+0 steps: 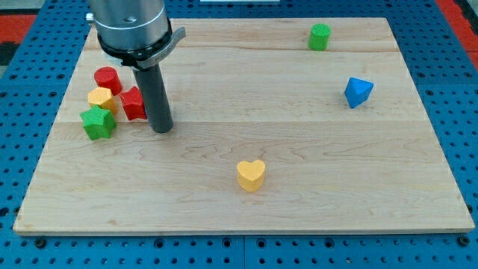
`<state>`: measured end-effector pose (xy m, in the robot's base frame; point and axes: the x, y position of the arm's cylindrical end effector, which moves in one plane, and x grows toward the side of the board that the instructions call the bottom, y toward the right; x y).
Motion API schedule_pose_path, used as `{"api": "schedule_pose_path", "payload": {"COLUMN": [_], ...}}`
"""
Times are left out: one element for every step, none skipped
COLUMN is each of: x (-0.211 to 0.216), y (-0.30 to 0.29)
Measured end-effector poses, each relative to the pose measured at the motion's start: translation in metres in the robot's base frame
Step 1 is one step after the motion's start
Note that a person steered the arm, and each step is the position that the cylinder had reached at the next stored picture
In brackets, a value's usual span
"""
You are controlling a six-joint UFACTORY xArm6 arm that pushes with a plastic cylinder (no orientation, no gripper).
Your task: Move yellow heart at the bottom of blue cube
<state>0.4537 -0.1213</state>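
The yellow heart (251,175) lies on the wooden board (299,209) below its middle. The blue cube (358,91) sits at the view's right, above and far right of the heart. My tip (161,128) rests on the board at the view's left, well left of and above the heart and far from the blue cube. It stands just right of a red star-shaped block (133,103).
A cluster sits at the view's left: a red cylinder (107,78), a yellow block (101,99), a green star (98,122) and the red block. A green cylinder (320,36) stands near the view's top right. The board's edges drop to a blue pegboard.
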Motion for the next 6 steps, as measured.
{"api": "schedule_pose_path", "payload": {"x": [-0.001, -0.021, -0.016, 0.027, 0.085, 0.093], "y": [0.02, 0.073, 0.153, 0.219, 0.218, 0.148]}}
